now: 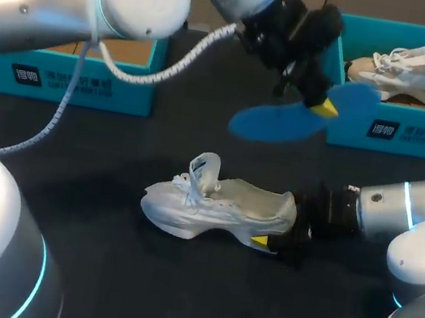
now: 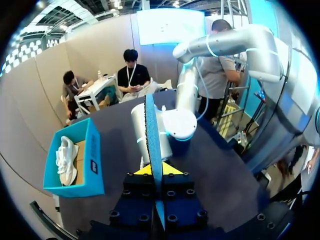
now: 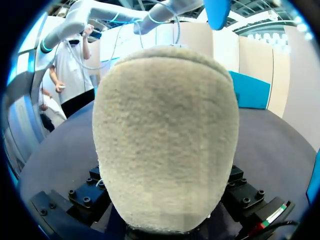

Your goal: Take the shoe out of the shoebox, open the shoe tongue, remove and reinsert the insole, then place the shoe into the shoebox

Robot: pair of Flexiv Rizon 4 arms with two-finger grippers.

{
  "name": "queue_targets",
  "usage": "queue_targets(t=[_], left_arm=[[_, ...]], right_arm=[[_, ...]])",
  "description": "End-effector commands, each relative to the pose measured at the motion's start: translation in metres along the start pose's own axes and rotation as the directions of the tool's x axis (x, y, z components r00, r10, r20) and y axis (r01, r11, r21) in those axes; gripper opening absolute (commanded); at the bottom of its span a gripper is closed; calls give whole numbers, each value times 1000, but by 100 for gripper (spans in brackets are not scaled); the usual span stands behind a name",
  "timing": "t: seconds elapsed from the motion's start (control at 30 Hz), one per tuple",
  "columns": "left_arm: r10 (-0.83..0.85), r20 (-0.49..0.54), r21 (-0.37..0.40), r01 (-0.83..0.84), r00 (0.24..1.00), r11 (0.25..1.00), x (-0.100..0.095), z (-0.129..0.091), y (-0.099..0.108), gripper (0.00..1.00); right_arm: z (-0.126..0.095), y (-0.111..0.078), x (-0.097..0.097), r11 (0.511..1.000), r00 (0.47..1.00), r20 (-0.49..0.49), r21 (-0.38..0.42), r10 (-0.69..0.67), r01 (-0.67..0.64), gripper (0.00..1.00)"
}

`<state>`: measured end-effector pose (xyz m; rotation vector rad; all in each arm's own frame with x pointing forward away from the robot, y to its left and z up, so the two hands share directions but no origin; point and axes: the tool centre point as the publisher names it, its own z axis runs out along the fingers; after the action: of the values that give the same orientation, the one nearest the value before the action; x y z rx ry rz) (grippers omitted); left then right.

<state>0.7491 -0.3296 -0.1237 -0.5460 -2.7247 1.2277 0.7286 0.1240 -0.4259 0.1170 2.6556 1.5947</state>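
— While the insole (image 1: 280, 123) hangs in the left hand (image 1: 321, 104), where does the shoe (image 1: 221, 206) lie from it?

— Below it and nearer the robot, on its sole on the dark surface (image 1: 108, 190). The toe points to the robot's left and the heel to its right, with the opening facing up and the tongue standing at the front. The insole's long axis runs roughly the same way, clear of the shoe and raised near the right shoebox (image 1: 398, 134).

— How is the left hand set?

— Narrow, closed on the thin insole a little right of its middle. From that wrist the insole shows edge-on, running straight out between the yellow tips.

— And the right hand (image 1: 272, 240)?

— It is at the heel and seems to clamp it. One yellow tip shows at the near side, and the heel fills that wrist's view. I judge it steadies the shoe.

— So the next move?

— Probably reinsertion. The left arm is the one to bring the insole's left end down and toward the opening, leading toward the toe.
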Motion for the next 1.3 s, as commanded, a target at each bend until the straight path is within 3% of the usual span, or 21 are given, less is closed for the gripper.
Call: queue_targets(t=[0.03, 1.3], left_arm=[[29, -87, 55, -24, 996, 998, -15, -13, -3, 0], [29, -87, 55, -24, 996, 998, -15, -13, -3, 0]], right_arm=[[5, -1, 0, 1000, 1000, 2, 7, 1, -1, 0], [5, -1, 0, 1000, 1000, 2, 7, 1, -1, 0]])
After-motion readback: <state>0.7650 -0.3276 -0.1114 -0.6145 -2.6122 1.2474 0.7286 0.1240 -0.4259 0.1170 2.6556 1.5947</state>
